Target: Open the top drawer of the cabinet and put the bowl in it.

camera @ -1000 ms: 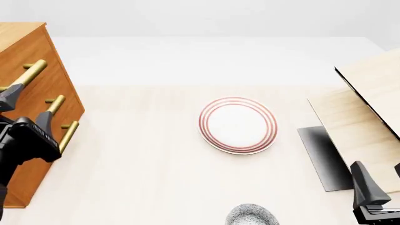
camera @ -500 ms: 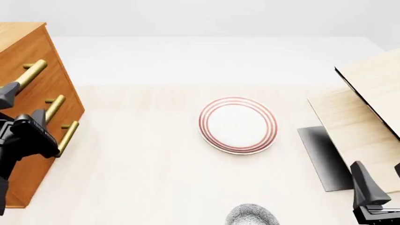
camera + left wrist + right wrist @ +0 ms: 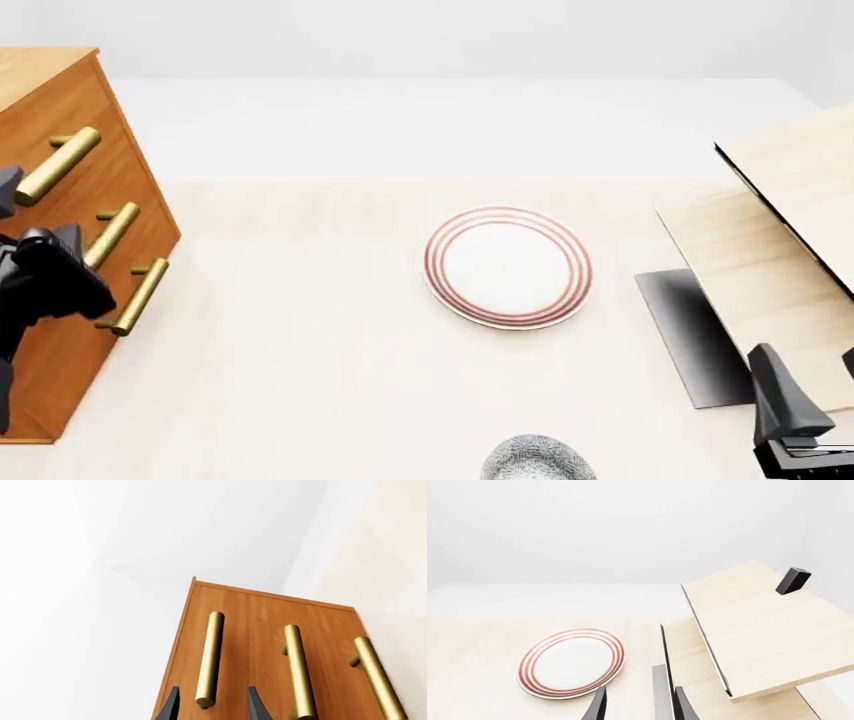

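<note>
The orange-brown cabinet (image 3: 60, 95) stands at the table's left, all three drawers shut. The top drawer (image 3: 230, 630) carries the longest brass handle (image 3: 211, 655), the uppermost handle in the front view (image 3: 60, 163). My left gripper (image 3: 212, 706) is open, one finger on each side of that handle's near end, and stands against the cabinet front in the front view (image 3: 34, 215). The speckled bowl (image 3: 538, 462) sits at the near table edge, partly cut off. My right gripper (image 3: 814, 392) is open and empty at the near right, apart from the bowl; it also shows in the right wrist view (image 3: 637, 707).
A white plate with red rings (image 3: 509, 266) lies mid-table, also in the right wrist view (image 3: 572, 661). A pale light-wood structure (image 3: 787, 220) on a dark base (image 3: 687, 330) fills the right side. Two lower brass handles (image 3: 298, 672) (image 3: 377, 677) sit beside the top one.
My left gripper has moved left toward the cabinet front, closing in around the top handle. The right arm, bowl and plate have not moved.
</note>
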Available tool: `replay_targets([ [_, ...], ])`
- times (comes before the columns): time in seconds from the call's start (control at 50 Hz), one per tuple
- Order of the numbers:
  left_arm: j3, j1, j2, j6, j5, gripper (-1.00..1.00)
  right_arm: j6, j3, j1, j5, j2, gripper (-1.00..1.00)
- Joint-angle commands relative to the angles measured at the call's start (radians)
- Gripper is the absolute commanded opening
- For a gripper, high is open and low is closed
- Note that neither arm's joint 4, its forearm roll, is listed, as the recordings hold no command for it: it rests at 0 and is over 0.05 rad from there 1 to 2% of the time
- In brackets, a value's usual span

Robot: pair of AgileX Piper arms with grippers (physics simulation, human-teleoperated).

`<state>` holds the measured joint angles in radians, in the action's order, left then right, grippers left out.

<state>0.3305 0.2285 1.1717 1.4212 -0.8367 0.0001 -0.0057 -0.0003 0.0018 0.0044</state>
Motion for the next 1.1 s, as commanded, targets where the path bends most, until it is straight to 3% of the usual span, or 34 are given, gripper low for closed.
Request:
replay_targets([
  [0.02,0.037,0.020,0.059,-0.007,-0.014,1.00,0.000,0.001,0.000,0.000,-0.001,1.00],
  [0.6,0.110,0.066,0.161,-0.032,-0.045,1.00,0.000,0.001,0.000,0.000,-0.001,1.00],
  [0.62,0.107,0.062,0.161,-0.031,-0.048,-1.00,0.000,0.001,0.000,0.000,-0.001,1.00],
  [1.1,0.037,-0.008,-0.007,-0.021,0.006,-1.00,0.000,0.001,0.000,0.000,-0.001,1.00],
])
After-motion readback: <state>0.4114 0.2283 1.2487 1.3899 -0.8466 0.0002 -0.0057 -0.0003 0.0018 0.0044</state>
